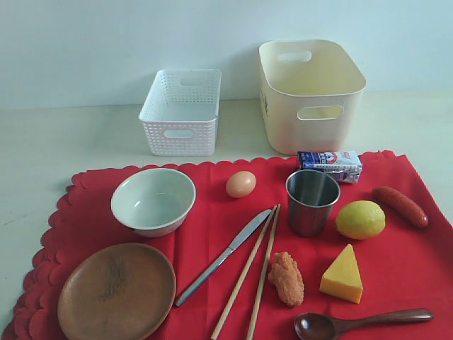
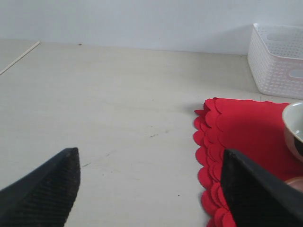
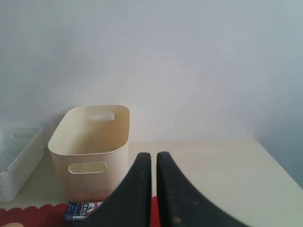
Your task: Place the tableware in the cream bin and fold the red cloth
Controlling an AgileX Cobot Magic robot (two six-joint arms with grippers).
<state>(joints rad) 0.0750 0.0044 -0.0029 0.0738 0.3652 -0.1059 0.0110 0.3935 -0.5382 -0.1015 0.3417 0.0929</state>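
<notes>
Risks
- knife (image 1: 223, 257) and chopsticks (image 1: 251, 283) lie flat and close together mid-cloth; a pinch on one may drag the other
- steel cup (image 1: 311, 202) stands near the lemon (image 1: 360, 219) and carton (image 1: 330, 165); a wide approach could knock them
- egg (image 1: 241, 184) could roll if the red cloth (image 1: 410, 262) is folded or tugged with food on it
- white basket (image 1: 180, 112) stands beside the cream bin (image 1: 318, 134) at the table's far edge; wrong drop possible

Tools
- left gripper (image 2: 149, 158): jaws spread, empty, over bare table just off the cloth's left scalloped edge; bowl (image 1: 153, 200) and plate (image 1: 117, 292) lie on the cloth near that edge, close by
- right gripper (image 3: 154, 156): fingers pressed together, holding nothing, facing the bin from the cloth side; must open before any grasp
- spoon (image 1: 357, 324) at the cloth's near edge
</notes>
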